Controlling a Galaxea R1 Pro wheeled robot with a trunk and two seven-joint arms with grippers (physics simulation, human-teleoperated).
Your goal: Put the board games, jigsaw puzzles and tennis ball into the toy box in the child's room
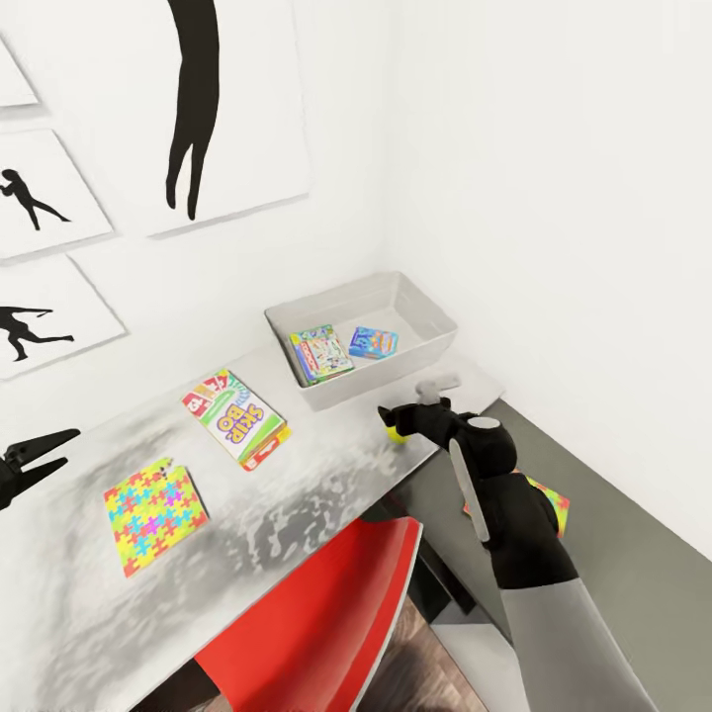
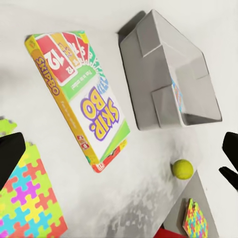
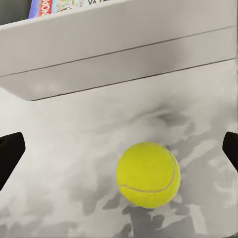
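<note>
I see the table (image 1: 326, 475) with the grey toy box (image 1: 425, 341) at its far right end, against the wall. Inside the box lie two board games, a green-white one (image 1: 321, 353) on the left and a smaller blue one (image 1: 374, 342) beside it.

My right gripper (image 1: 407, 423) is just in front of the box, low over the table edge. Its fingers stand wide apart, one on each side of the tennis ball (image 3: 148, 174), and they do not touch it. The ball rests on the table top, near the box wall but apart from it.

The "SKIP BO" game (image 1: 236, 417) lies flat on the table, left of the box. One jigsaw puzzle (image 1: 153, 511) lies nearer to me, further left. The second puzzle (image 2: 195, 220) lies on the lower dark part of the table at the right, partly hidden by my right arm.

My left gripper (image 1: 30, 458) hangs at the left edge, above the table, with fingers spread wide and nothing between them. A red chair (image 1: 326, 613) stands under the near table edge.
</note>
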